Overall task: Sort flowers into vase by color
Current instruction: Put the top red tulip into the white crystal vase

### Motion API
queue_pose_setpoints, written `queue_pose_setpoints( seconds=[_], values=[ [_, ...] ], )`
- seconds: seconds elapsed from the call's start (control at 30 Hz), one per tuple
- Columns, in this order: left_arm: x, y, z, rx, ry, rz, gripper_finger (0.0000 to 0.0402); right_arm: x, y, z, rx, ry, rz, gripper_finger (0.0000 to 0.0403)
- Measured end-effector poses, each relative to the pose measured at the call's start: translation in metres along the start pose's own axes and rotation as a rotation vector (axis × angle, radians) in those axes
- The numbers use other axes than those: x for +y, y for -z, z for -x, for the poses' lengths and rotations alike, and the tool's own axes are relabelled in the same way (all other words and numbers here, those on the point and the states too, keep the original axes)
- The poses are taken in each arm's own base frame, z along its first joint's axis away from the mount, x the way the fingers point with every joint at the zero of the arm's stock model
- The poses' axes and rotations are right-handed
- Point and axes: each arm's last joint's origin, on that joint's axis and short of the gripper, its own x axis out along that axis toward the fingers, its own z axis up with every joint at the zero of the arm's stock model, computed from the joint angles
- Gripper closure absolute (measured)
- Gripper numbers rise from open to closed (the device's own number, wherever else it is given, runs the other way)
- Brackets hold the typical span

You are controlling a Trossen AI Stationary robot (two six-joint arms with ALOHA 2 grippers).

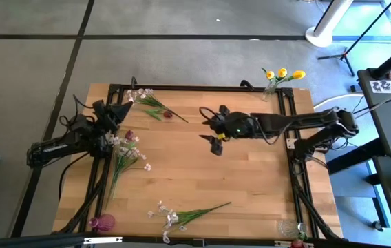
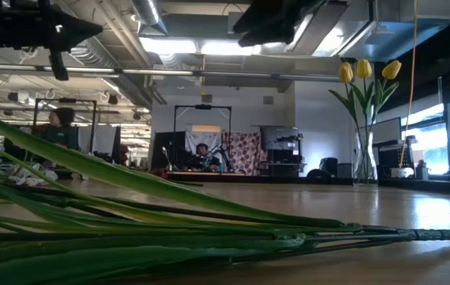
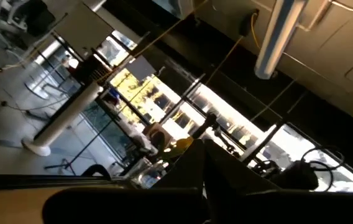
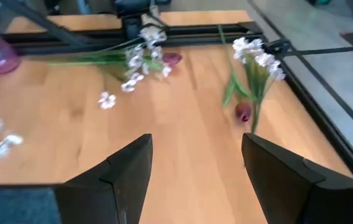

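Note:
Three yellow tulips (image 1: 282,73) stand in a clear vase (image 1: 271,89) at the table's far right corner, also in the low view (image 2: 364,71). A white-pink spray with a dark red tulip (image 1: 168,114) lies near the far edge. A bundle of sprays (image 1: 125,153) with another dark red tulip (image 1: 129,135) lies at the left. A third spray (image 1: 182,215) lies by the near edge. My right gripper (image 1: 215,145) (image 4: 195,171) hovers open over bare wood at mid-table, touching nothing. My left gripper (image 1: 121,110) is shut, raised at the far left, its camera tipped up at the room.
A pink vase (image 1: 102,222) stands at the near left corner and a clear vase (image 1: 290,227) at the near right. In the low view, green stems and leaves (image 2: 169,229) lie across the foreground. Bare wood (image 1: 250,179) spreads over the table's right half.

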Motion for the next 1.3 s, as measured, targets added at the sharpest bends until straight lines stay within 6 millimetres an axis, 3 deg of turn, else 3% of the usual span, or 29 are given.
queue_pose_setpoints(
  seconds=[0.1,0.3,0.47,0.67,0.8,0.93,1.13,1.3],
  values=[
    [0.001,0.008,-0.008,0.055,-0.029,-0.001,0.0401,-0.011,-0.002,-0.011,-0.034,0.038,-0.027,0.0155],
    [0.008,0.038,-0.039,0.398,-0.239,-0.045,0.0401,-0.031,-0.009,-0.016,-0.103,0.08,-0.074,0.0155],
    [0.011,0.047,-0.076,0.782,-0.475,-0.314,0.0401,-0.033,-0.011,-0.012,-0.113,0.047,-0.08,0.0155],
    [0.026,0.04,-0.119,1.166,-0.747,-0.651,0.0401,-0.029,-0.011,-0.011,-0.109,-0.095,-0.074,0.0155],
    [0.052,0.034,-0.14,1.439,-0.835,-0.696,0.0383,-0.022,-0.011,-0.01,-0.101,-0.159,-0.065,0.0155],
    [0.087,0.03,-0.148,1.631,-0.937,-0.654,0.0333,-0.013,-0.009,-0.009,-0.085,-0.184,-0.048,0.0155],
    [0.128,0.027,-0.154,1.738,-1.016,-0.627,0.0261,-0.006,-0.006,-0.008,-0.054,-0.198,-0.037,0.0155],
    [0.143,0.038,-0.16,1.786,-0.957,-0.661,0.025,-0.008,-0.005,-0.008,-0.051,-0.192,-0.044,0.0155]
  ],
)
